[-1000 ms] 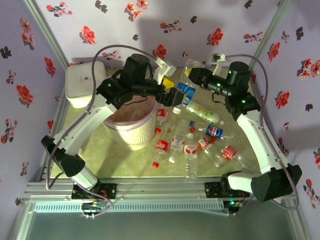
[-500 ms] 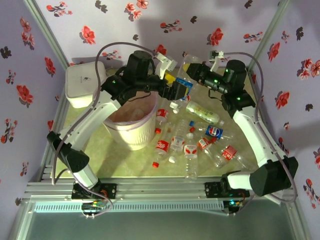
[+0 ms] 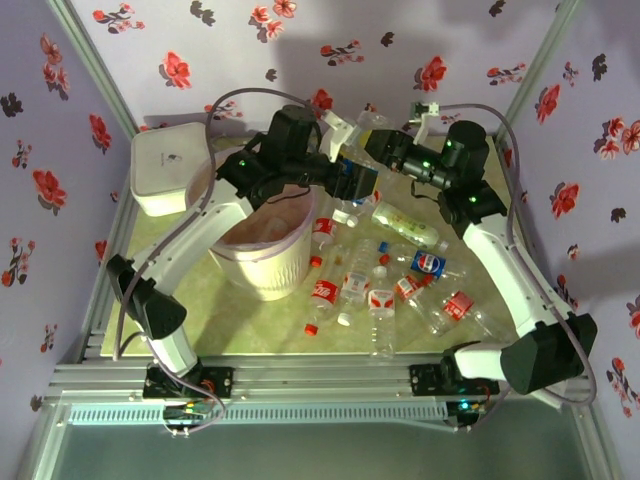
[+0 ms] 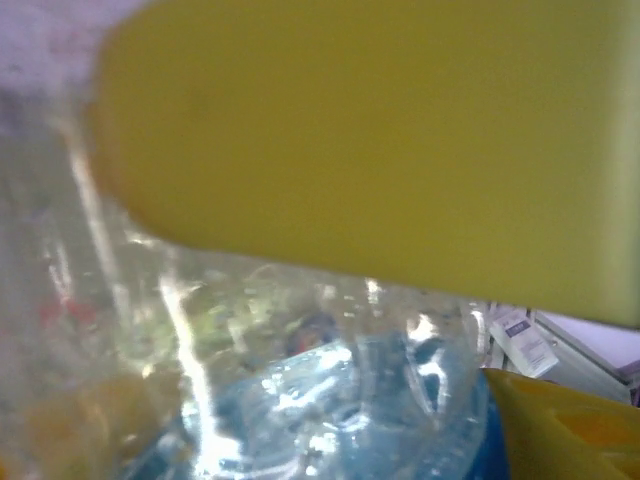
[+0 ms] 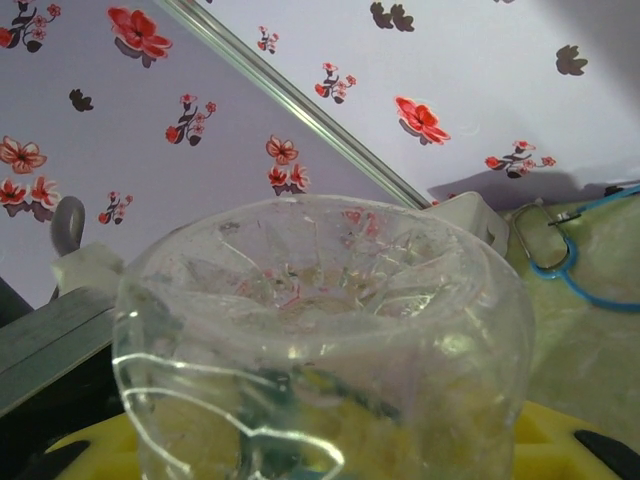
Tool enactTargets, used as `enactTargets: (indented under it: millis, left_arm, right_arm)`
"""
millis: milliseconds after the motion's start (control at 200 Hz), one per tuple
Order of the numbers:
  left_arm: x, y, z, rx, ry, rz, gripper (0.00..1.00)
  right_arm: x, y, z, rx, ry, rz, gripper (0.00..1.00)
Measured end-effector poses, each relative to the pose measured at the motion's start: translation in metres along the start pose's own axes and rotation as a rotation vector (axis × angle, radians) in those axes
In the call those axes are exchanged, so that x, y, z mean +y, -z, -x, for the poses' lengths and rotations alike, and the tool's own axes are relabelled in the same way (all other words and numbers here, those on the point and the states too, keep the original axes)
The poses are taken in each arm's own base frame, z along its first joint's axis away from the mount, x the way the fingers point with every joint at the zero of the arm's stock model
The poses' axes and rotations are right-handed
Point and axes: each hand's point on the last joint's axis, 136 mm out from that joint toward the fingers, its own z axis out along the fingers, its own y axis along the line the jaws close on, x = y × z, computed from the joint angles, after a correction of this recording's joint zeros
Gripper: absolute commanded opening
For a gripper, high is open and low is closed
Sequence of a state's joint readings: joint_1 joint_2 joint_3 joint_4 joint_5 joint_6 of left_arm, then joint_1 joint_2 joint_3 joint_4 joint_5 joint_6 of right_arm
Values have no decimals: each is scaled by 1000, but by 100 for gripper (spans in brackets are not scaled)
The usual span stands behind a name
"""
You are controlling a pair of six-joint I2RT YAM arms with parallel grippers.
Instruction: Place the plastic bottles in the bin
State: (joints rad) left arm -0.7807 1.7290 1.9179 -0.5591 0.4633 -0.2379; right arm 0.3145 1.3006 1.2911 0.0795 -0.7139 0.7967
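Handover in mid-air just beyond the bin (image 3: 268, 275): the right gripper (image 3: 385, 148) clamps the blue-labelled bottle (image 3: 363, 183), the left gripper (image 3: 348, 172) straddles it, grip unclear, and must clench before right lets go.

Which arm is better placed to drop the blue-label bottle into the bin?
Left. The left fingers sit around the blue-label bottle, right beside the bin; the right fingers grip its other end, farther away.

No words could be read. A blue label (image 3: 428, 263) on one bottle (image 3: 436, 266) had a round red, white and blue sign.
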Motion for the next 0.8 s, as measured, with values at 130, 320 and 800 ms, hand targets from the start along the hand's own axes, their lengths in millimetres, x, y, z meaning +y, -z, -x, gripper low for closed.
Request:
enactTargets:
  millis: [130,320,800]
  left_arm:
    - [1,0,0,-1,11,2,60]
    - [2,0,-2,9,16,7,59]
    - [48,54,11,-4,4,190,51]
  right_arm:
    - [0,-1,1,-5,4,1,47]
    - [-3,0,0,2,12,-15,68]
    - [-26,70,4,-111,108,-311,99]
